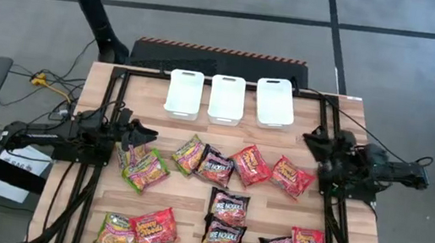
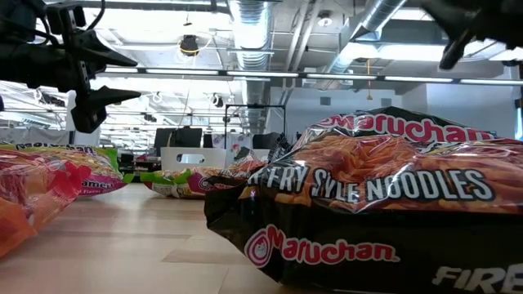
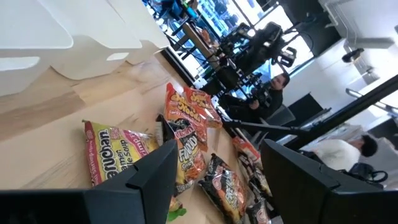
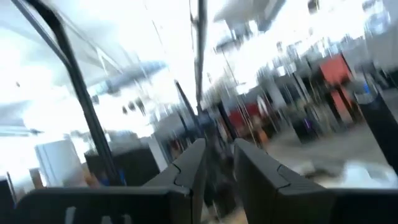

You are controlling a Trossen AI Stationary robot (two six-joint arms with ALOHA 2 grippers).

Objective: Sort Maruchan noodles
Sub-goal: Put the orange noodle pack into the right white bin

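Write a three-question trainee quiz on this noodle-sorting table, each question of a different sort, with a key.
1. How many white bins stand in a row at the table's far edge?
2. True or false: a noodle packet already lies inside one of the bins.
3. Which gripper has its fingers spread above the green packets? A) left gripper B) right gripper

Key:
1. Three.
2. False: all three bins look empty, and every packet lies on the wooden table.
3. A. The left gripper is open over the green packets at the left; the right gripper is moving near the right edge with its fingers close together, holding nothing.
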